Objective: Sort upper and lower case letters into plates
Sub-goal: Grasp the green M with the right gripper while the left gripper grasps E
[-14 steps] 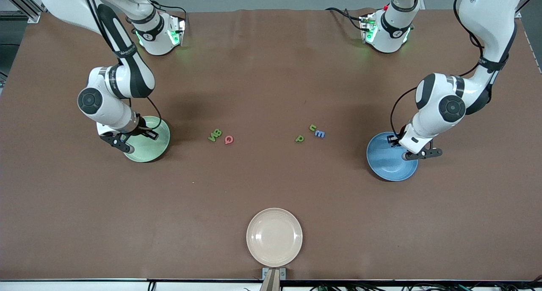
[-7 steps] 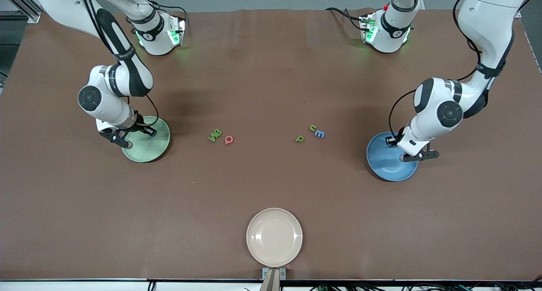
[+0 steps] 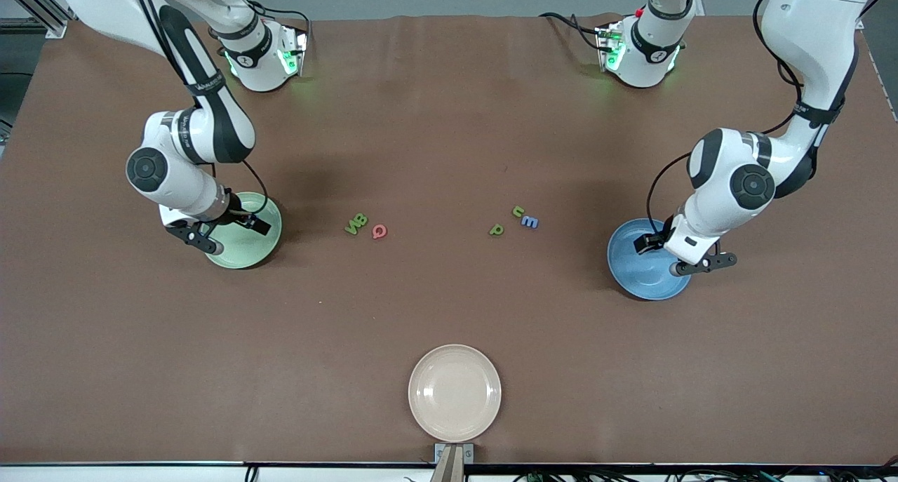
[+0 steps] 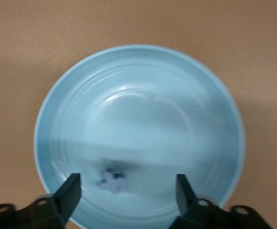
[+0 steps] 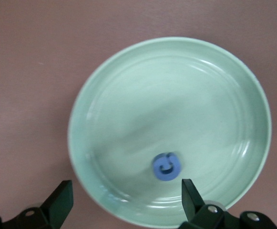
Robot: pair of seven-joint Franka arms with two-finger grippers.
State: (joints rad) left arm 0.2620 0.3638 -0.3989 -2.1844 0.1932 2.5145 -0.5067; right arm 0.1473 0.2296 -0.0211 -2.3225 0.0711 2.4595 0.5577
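Both claws, the left gripper (image 4: pixel 126 191) over the blue plate (image 3: pixel 635 275) and the right gripper (image 5: pixel 124 198) over the green plate (image 3: pixel 245 250), have just spread open, each apparently dropping one blue letter (image 5: pixel 166 167), while six letters (image 3: pixel 379 231) wait mid-table.

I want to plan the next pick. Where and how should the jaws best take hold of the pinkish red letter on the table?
The pinkish red letter lies flat on the table, a round ring shape, with a green letter close beside it. Probably best to come straight down from above and pinch across the ring's outer edges, jaws set so that neither lands on the green letter.
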